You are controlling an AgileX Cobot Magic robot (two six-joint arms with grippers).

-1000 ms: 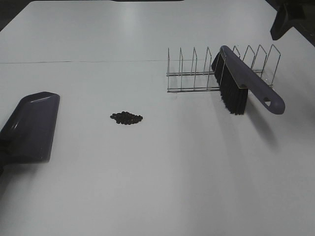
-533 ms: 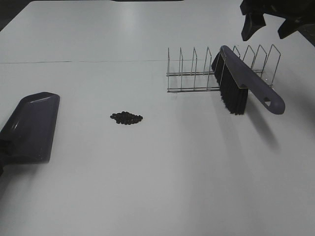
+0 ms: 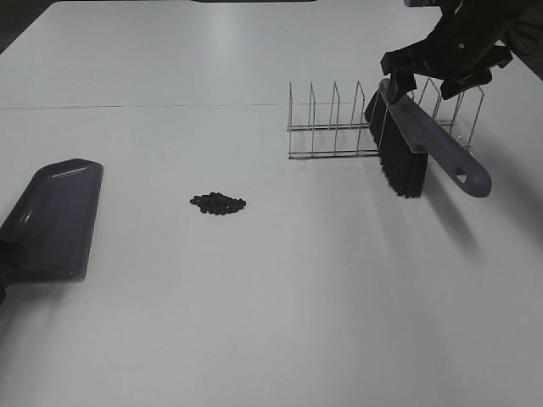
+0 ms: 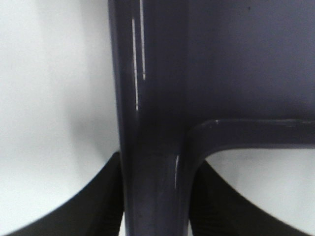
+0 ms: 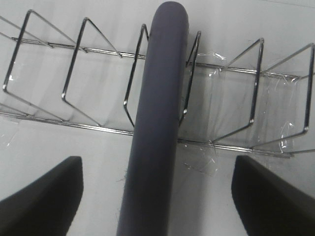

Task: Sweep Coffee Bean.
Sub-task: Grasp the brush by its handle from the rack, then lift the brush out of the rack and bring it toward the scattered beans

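Note:
The coffee beans (image 3: 218,203) lie in a small dark cluster on the white table, left of centre. A dark purple dustpan (image 3: 53,219) lies at the far left. My left gripper (image 4: 155,206) is shut on the dustpan's handle (image 4: 152,147), with a finger on each side. The purple brush (image 3: 420,140) with black bristles leans in a wire rack (image 3: 331,127) at the back right. My right gripper (image 3: 433,78) is open just above the brush's upper end. In the right wrist view its fingers (image 5: 44,196) straddle the brush back (image 5: 157,123) without touching it.
The wire rack (image 5: 74,78) has several upright dividers and is taped to the table. The brush handle's end with a hanging hole (image 3: 462,174) sticks out toward the front right. Bare white table lies between beans, dustpan and rack.
My right gripper has come in from the top right corner, moving down and left until it is over the brush's upper end. Dustpan, beans and brush have not moved.

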